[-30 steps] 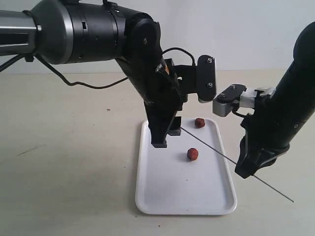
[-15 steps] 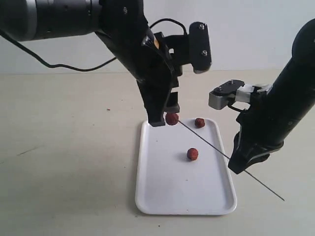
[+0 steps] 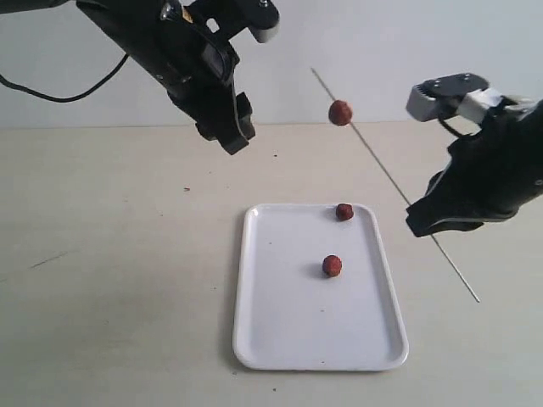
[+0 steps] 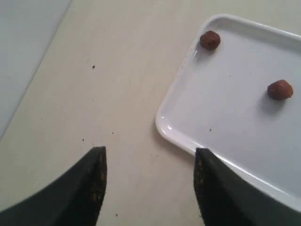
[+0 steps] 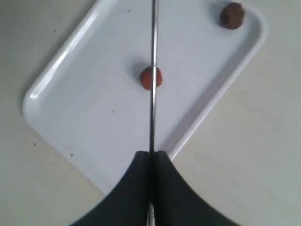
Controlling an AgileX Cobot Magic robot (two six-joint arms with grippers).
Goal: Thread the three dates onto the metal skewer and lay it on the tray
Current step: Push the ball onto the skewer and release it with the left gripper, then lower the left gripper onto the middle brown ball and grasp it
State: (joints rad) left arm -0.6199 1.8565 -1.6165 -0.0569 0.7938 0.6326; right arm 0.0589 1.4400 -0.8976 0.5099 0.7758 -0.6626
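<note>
In the exterior view the tray, white, glossy and flat with rounded corners and a low rim, lies on the matte beige tabletop. It holds two wrinkled reddish-brown lumps: the far date close to the far rim and the middle date near the centre, with broad bare floor toward the near end. The threaded date sits on the metal skewer, a thin straight grey rod slanting through the air above the tray's right side. The black right hand is clenched on its lower part, past the right rim. The left hand hangs high off the far left corner. In the left wrist view its dark tapered fingers stand wide apart, released, over tabletop just outside the tray's rounded corner. In the right wrist view the fingers pinch the rod, which crosses one date; whether that is the threaded one I cannot tell.
</note>
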